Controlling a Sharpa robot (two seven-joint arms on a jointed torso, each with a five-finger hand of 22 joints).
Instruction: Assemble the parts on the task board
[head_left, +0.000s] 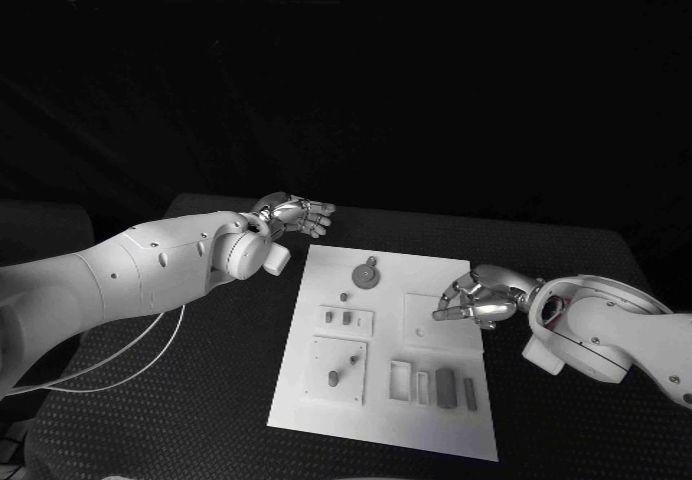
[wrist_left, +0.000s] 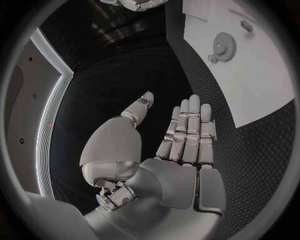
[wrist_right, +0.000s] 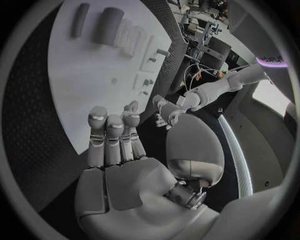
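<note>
Black tabletop (head_left: 173, 400) is carrying the task board (head_left: 433, 280), lying with its long axis running away from the robot, grey parts (head_left: 446, 388) resting on it. Right hand (head_left: 476, 300) is hovering open over its right edge; left hand (head_left: 296, 215) is hovering open beyond its far-left corner.

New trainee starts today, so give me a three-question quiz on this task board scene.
1. True or false: the left hand holds a part.
2. Which hand is over the task board? A) left B) right C) both
3. Fill in: the round toothed part near the board's far end is a ____.

Key: 1. False, it is open, past the board's far left corner. 2. B, the right hand is at the board's right edge. 3. gear.
</note>
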